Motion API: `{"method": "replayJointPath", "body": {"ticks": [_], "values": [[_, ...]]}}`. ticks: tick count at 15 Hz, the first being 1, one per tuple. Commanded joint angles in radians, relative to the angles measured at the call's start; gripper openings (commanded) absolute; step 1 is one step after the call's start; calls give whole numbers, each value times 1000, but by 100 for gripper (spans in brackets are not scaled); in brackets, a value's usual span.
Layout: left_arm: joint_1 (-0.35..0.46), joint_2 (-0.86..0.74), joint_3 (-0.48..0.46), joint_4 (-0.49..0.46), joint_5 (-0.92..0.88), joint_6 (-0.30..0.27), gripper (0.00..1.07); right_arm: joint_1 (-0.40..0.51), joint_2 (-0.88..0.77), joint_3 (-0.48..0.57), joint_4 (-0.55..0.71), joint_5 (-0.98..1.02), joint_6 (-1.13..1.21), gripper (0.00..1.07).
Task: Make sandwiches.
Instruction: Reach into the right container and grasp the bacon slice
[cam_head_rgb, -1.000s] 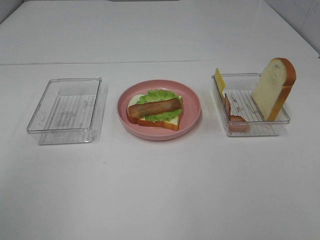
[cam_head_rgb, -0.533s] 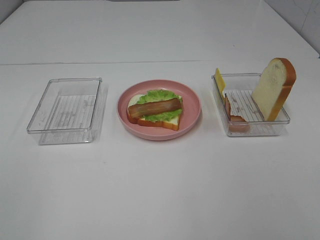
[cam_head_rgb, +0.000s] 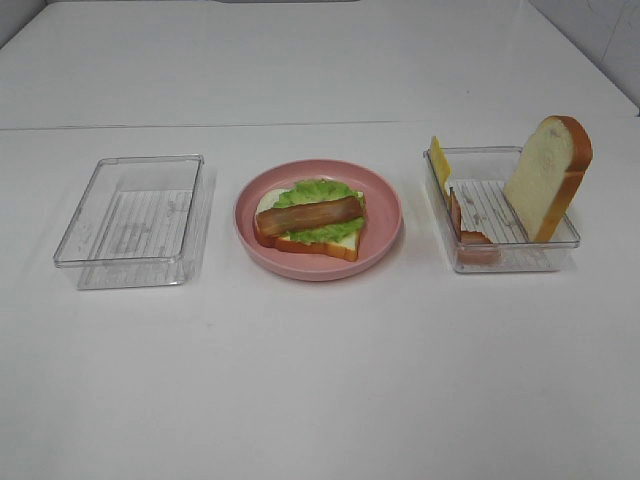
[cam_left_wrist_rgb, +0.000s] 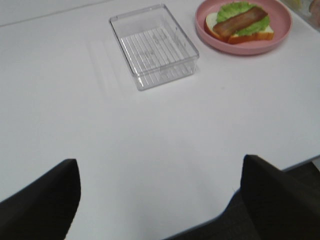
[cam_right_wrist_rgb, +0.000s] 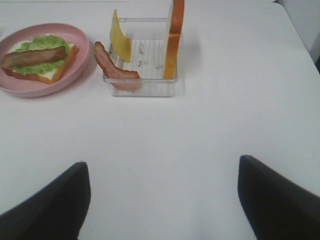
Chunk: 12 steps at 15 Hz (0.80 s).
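nearest the front edge of the table (cam_head_rgb: 320, 400), the left gripper (cam_left_wrist_rgb: 159, 167) and the right gripper (cam_right_wrist_rgb: 162, 167) hung above bare white surface. each had its fingers spread wide with nothing between them, released and carrying no food. neither showed in the high view, so both were back from the work, though already moving. ahead of them lay a broad stretch of open table, room enough for either arm to come in without brushing anything.

beyond that stood a row of three. the left tray (cam_head_rgb: 120, 263), clear plastic, had nothing in it and sat apart from the pink plate (cam_head_rgb: 388, 215) in the middle. on the plate the half-built sandwich (cam_head_rgb: 310, 225) lay flat: a bottom bread slice (cam_head_rgb: 322, 244), lettuce (cam_head_rgb: 318, 189) over it, and one bacon strip (cam_head_rgb: 308, 214) across the top. the stack was low, steady and open from above for the next layer.

the right tray (cam_head_rgb: 510, 257) held what remained. a spare bacon strip (cam_head_rgb: 466, 230) leaned at its left wall toward the near corner, and a cheese slice (cam_head_rgb: 439, 160) stood on edge at that same wall. the second bread slice (cam_head_rgb: 548, 175) was propped upright against the right wall, its top well above the rim. standing so, cheese and bread offered thin edges for a pinch from above, though the walls left little room beside them. the right gripper looked the better placed for that tray.

behind the row the table ran on, white and bare.
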Motion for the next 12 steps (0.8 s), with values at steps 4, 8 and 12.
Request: {"method": "replayJointPath", "body": {"ticks": [4,8,12], "values": [[0,-20,48,9,-107,0,83,-7,461,-64,86,-196,-7,76],[0,-20,48,9,-107,0,83,-7,837,-234,87,-171,-65,76],[0,-20,48,9,-107,0,83,-6,1170,-474,138,-29,-67,76]]}}
